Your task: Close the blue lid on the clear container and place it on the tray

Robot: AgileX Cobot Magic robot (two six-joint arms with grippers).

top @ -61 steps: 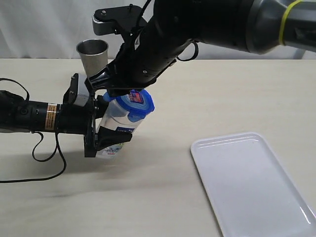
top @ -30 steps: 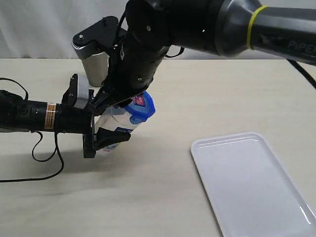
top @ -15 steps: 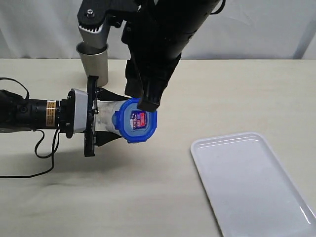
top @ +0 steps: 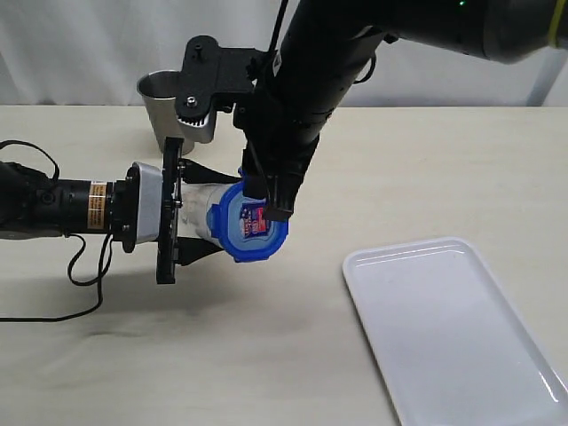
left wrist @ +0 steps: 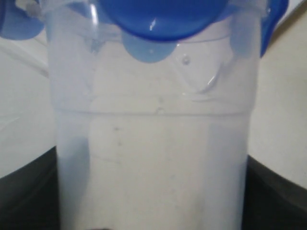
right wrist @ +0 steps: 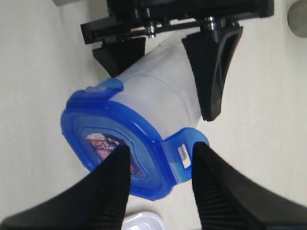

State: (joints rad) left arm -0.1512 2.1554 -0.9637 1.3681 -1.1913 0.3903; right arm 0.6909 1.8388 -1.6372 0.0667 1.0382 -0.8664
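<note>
the right end effector (right wrist: 160, 149) is hovering at the blue lid (right wrist: 110, 143) with its jaws standing apart. one snap-lock tab (right wrist: 184, 153), flipped outward, is lying in the gap between its fingers (right wrist: 216, 191). whether a finger is pressing on the tab is not showing clearly. to my eye it is lining up to push that tab down over the rim, which is why it is coming at the lid's edge rather than its centre.

the left end effector (top: 197, 213) is clamping the clear container (left wrist: 153, 158) around its body, one jaw on each side. it is holding the container tipped on its side, with the mouth pointing toward the right arm. that is likely giving the right arm a steady, reachable target. the lid is sitting on the mouth, sticker face outward. a second tab (right wrist: 103, 88) also seems to be sticking out, so the closing is probably only partly done.

the container is hanging over the left half of the desk (top: 399, 160), well clear of it. a grey steel cup (top: 160, 93) is standing behind it, near the desk's far edge. the white tray (top: 461, 337) is waiting well apart, toward the desk's near right corner, with nothing resting on it. placing the container there is not yet begun.
</note>
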